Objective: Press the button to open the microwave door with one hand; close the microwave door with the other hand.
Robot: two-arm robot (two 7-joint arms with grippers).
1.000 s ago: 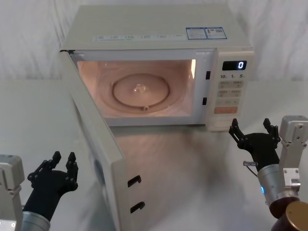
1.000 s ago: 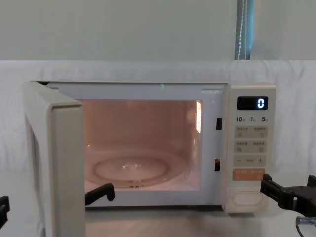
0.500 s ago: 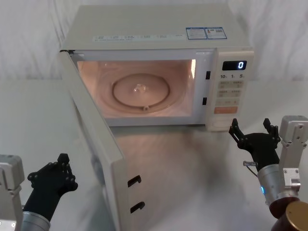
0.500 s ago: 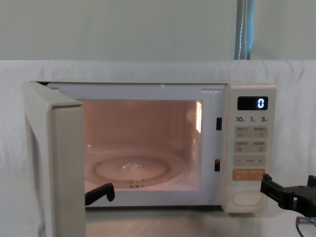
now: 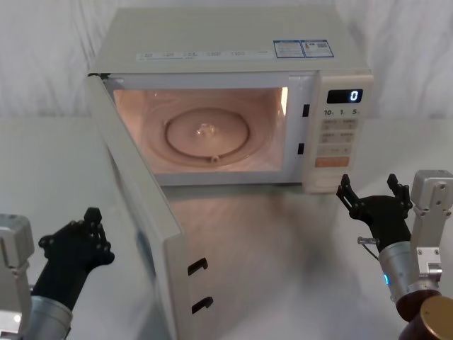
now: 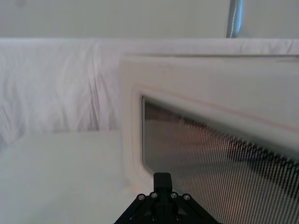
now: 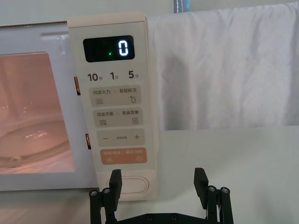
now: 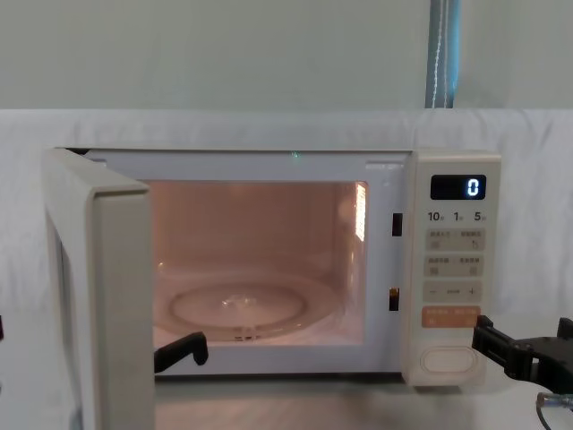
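Note:
The cream microwave [image 5: 226, 42] stands at the back of the table with its cavity lit. The microwave door [image 5: 141, 212] is swung wide open toward me on its left hinge, and its mesh window [image 6: 210, 154] lies close ahead in the left wrist view. My left gripper [image 5: 90, 221] is shut and empty, low at the left beside the door's outer face, not touching it. My right gripper [image 5: 374, 193] is open just in front of the control panel, apart from it. The button [image 7: 132, 184] sits at the panel's bottom, level with the right gripper [image 7: 158, 179].
A glass turntable [image 5: 207, 133] lies in the cavity. Two black latch hooks [image 5: 198, 266] stick out of the door's free edge. White cloth [image 7: 224, 70] hangs behind the table. Open table lies left of the door and right of the microwave.
My left gripper's fingers have closed, and it has shifted slightly up and to the left. The door and my right gripper have stayed where they were.

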